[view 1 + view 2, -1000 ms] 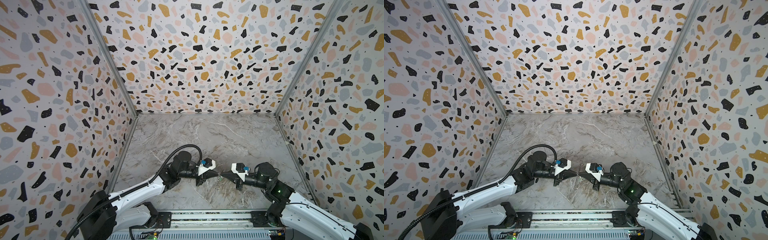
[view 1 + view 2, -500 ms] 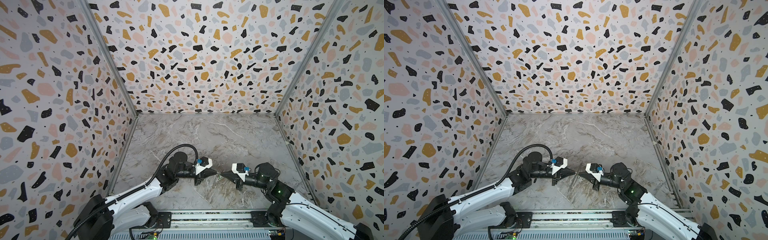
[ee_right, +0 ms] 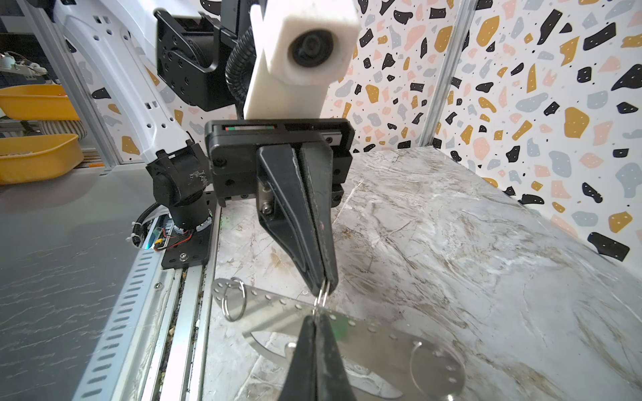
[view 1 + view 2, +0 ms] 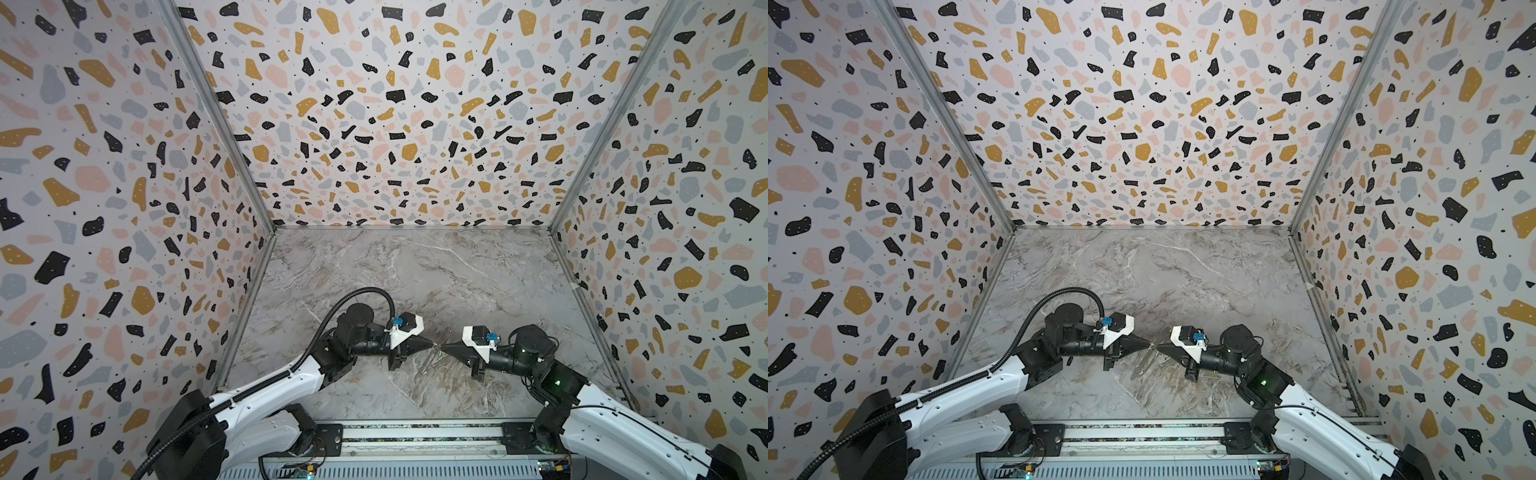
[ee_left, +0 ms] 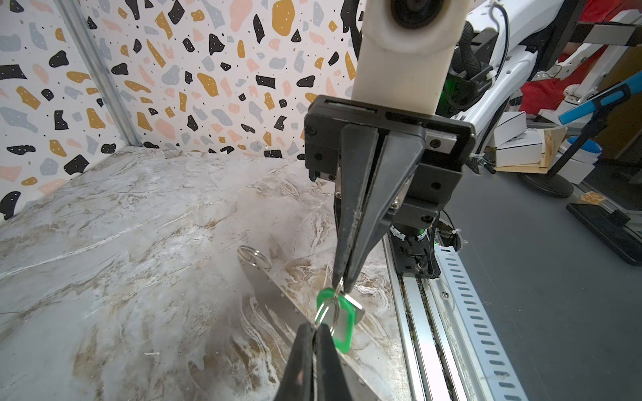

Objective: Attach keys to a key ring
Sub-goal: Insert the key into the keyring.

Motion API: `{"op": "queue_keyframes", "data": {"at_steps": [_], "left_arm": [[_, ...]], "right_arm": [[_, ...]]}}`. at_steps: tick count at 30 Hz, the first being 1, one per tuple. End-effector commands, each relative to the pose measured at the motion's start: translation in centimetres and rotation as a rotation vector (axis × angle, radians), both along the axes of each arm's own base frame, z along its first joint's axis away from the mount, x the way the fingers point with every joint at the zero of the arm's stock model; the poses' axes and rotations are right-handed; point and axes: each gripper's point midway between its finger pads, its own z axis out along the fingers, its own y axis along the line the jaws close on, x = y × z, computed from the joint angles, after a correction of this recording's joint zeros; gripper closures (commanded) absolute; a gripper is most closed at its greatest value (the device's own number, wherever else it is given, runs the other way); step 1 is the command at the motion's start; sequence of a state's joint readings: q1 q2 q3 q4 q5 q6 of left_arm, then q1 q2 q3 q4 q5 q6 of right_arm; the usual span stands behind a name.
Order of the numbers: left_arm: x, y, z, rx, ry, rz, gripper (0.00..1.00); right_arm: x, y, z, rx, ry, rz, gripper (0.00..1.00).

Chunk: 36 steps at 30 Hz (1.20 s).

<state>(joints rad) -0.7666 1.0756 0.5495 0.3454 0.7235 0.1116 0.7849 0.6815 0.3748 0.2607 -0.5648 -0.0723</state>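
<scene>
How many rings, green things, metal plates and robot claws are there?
Green key: 1
Wire rings: 3, the held wire ring, one, one
Key ring plate: 1
Grippers: 2, left gripper, right gripper
Total: 7

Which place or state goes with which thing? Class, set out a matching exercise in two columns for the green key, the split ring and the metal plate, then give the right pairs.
Things
1. green key
2. split ring
3. metal plate

Places or states
a. pinched between the left pincer and the right pincer
b. hangs above the marble tabletop, with a ring at each end
c. hangs on the split ring

Pairs: 1-c, 2-a, 3-b
</scene>
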Motion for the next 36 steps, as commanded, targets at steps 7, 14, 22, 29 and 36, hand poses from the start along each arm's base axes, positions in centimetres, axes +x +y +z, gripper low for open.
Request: {"op": "queue_keyframes", "data": {"at_steps": [7, 14, 22, 29, 36], "left_arm": [[0.9, 0.3, 0.8, -0.019, -0.042, 0.035, 0.93], [0.8, 0.6, 0.6, -0.013, -0.050, 0.042, 0.83], [-0.4, 0.7, 0.6, -0.015, -0.057, -0.019, 0.77], [-1.1, 0.4, 0.6, -0.017, -0.056, -0.071, 0.73], [-1.7, -0.5, -0.1, 0.010, -0.043, -0.120, 0.71]], "right_arm": [[-0.3, 0.3, 1.5, 0.014, -0.007, 0.026, 1.00], [-0.2, 0.5, 1.8, 0.008, -0.008, 0.034, 1.00], [-0.2, 0.6, 1.8, 0.006, -0.006, 0.037, 1.00], [-0.3, 0.7, 2.1, 0.009, -0.012, 0.047, 1.00], [-0.4, 0.9, 2.2, 0.012, -0.008, 0.063, 1.00]]}}
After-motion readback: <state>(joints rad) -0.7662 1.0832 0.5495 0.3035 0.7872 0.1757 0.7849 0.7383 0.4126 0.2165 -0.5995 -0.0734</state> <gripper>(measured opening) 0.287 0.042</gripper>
